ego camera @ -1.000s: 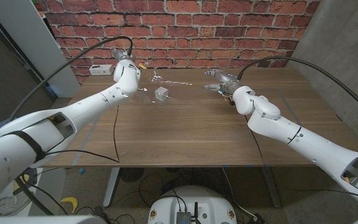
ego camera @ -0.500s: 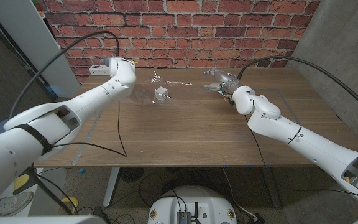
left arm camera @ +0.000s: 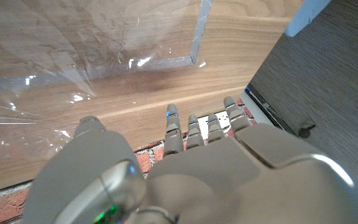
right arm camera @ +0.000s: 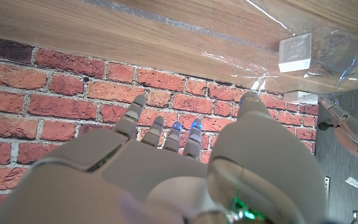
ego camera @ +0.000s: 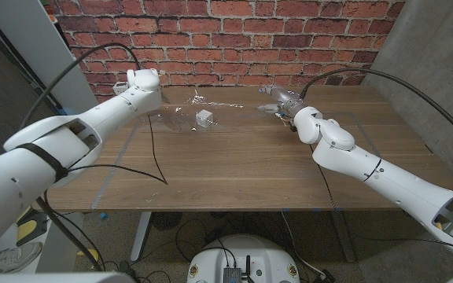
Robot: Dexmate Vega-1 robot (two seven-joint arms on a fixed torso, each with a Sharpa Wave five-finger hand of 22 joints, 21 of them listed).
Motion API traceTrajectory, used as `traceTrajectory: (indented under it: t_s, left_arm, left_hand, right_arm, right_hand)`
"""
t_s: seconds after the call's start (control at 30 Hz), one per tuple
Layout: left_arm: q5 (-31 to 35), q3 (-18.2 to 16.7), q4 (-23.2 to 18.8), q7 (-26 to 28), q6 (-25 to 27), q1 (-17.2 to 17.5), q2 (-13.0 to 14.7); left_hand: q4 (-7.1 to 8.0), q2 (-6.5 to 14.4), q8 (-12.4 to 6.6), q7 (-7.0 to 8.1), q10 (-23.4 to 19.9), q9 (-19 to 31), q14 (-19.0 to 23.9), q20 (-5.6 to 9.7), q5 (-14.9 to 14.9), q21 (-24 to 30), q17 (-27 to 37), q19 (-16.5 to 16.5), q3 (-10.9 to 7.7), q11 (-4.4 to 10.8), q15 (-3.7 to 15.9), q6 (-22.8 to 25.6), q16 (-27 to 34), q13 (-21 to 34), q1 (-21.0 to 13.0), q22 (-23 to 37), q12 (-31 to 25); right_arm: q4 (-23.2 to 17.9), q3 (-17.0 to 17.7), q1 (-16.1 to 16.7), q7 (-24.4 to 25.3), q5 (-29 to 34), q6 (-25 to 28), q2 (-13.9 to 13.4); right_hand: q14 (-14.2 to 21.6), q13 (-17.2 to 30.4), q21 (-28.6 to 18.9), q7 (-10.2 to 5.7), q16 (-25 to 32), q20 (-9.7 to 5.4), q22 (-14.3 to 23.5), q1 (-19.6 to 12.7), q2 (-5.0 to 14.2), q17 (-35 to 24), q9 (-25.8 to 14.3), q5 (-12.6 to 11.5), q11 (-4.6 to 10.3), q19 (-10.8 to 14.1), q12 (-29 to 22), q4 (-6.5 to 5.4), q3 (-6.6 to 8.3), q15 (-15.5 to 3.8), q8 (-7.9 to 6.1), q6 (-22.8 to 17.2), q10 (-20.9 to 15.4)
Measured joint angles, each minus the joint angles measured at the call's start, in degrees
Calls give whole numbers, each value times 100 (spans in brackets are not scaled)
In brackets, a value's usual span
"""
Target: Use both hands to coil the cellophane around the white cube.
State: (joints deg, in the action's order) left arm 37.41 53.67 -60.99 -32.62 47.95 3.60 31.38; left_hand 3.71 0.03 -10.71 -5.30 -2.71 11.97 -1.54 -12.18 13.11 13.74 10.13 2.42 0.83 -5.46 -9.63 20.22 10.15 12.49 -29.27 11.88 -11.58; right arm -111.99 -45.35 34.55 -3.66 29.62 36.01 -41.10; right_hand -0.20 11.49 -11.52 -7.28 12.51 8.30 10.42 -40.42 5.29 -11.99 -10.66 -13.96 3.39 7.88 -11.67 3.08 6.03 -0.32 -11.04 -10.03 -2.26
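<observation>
A white cube [ego camera: 204, 117] sits near the far edge of the wooden table [ego camera: 242, 169], resting on a crinkled sheet of clear cellophane [ego camera: 181, 119] that spreads out around it and glints under the lights, with the brick wall [ego camera: 226, 35] close behind. The robot's left hand [ego camera: 141, 79] is raised well to one side of the cube; its wrist camera shows the fingers [left arm camera: 194, 127] extended side by side with nothing visibly between them and the film lying apart on the wood beyond. The right hand [ego camera: 276, 100] hovers on the opposite side of the cube, fingers [right arm camera: 160, 134] likewise extended and slightly spread, holding nothing that can be made out, though whether a fingertip touches the film's edge cannot be told. Wrapping appears barely begun: the cube is uncovered. The main risk seems to be the film itself. It is thin, slippery and nearly invisible, so a pinch could close on air, or a pull from one side alone could drag the light cube along, tip it, or slide the sheet out from under it towards the wall.
</observation>
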Motion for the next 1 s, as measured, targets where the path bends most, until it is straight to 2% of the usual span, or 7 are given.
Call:
traceTrajectory:
  t_s: [0.2, 0.4, 0.5, 0.67, 0.83, 0.87, 1.0]
  left_arm:
    - [-877, -101, 274, 157, -326, -85, -24]
    - [-1875, -101, 274, 618, -738, -85, -24]
    - [-2284, -568, 441, 955, -886, 58, 51]
    - [-2699, -969, -33, 1693, -1030, 453, 199]
    - [-2646, -969, -33, 2317, -1071, 453, 199]
    - [-2539, -954, -633, 2451, -1072, 644, 436]
    - [-2069, -689, -861, 2636, -1093, 590, 549]
  left_hand:
    - [-208, 188, -274, -27, -328, -49, 188, 0, 35, 0, 0, 3, -175, 18, 44, 805, 67, -32, -374, 27, -173]
    - [-1139, 646, -656, 465, -1253, -47, 951, 12, -212, 151, -27, 470, -934, 514, 410, 2498, 134, -78, -1748, 17, -409]
    - [-1368, 751, -920, 551, -1842, 51, 1398, 4, -181, 264, -37, 775, -1424, 807, 631, 3359, 134, -78, -2613, 12, -476]
    - [-1302, 740, -1153, 768, -2517, 261, 1932, -19, -145, 445, -40, 1115, -1798, 1208, 947, 3826, 134, -69, -3124, 39, -541]
    - [-1062, 856, -1175, 1249, -2574, 317, 1945, 89, -216, 532, 14, 1295, -1746, 1301, 1170, 3548, 134, 5, -2939, 54, -494]
    - [-1036, 859, -1162, 1371, -2566, 307, 1945, 153, -217, 534, 16, 1311, -1721, 1327, 1170, 3558, 134, 15, -2874, 54, -473]
    - [-949, 815, -1139, 1597, -2572, 250, 1926, 322, -216, 557, 43, 1300, -1634, 1439, 1189, 3605, 134, 45, -2725, 54, -456]
  right_arm:
    - [-8, -7, -17, -6, 28, 27, 2]
    - [0, -24, -55, -6, 28, 27, 13]
    - [24, -31, -69, -36, 71, 52, 22]
    - [85, -34, -89, -43, 75, 52, 44]
    - [129, -24, -89, -43, 75, 52, 58]
    - [142, -6, -87, -28, 33, -4, 62]
    - [169, 42, -50, 16, -21, -53, 64]
  right_hand:
    - [0, 0, 0, 0, 0, 0, 0, 0, 0, 0, 0, 0, 0, 0, 0, 0, 0, 0, 0, 0, 0]
    - [0, 0, 0, 0, 0, 0, 0, 0, 0, 0, -1, 0, 0, 0, 0, 0, 0, 0, 0, 0, 0]
    - [0, 0, 0, 0, 0, 0, 0, 0, 0, 0, -1, 0, 0, 0, 0, 0, 0, 0, 0, 0, 0]
    - [0, 0, 0, 0, 0, 0, 0, 30, 31, 0, -1, 0, 0, 0, 0, 11, 11, 0, 0, 0, 0]
    - [0, 0, 0, 0, 0, 0, 0, 30, 31, 0, -1, 23, 0, 0, 0, 24, 24, 0, 0, 0, 0]
    - [-1, 0, 0, 0, 0, 0, 0, 30, 31, 0, -1, 23, 0, 0, 0, 24, 24, 0, 0, 0, 0]
    - [-1, 0, 0, 0, 0, 0, 0, 30, 31, 0, -1, 23, 0, 0, 0, 24, 24, 0, 0, 0, 0]
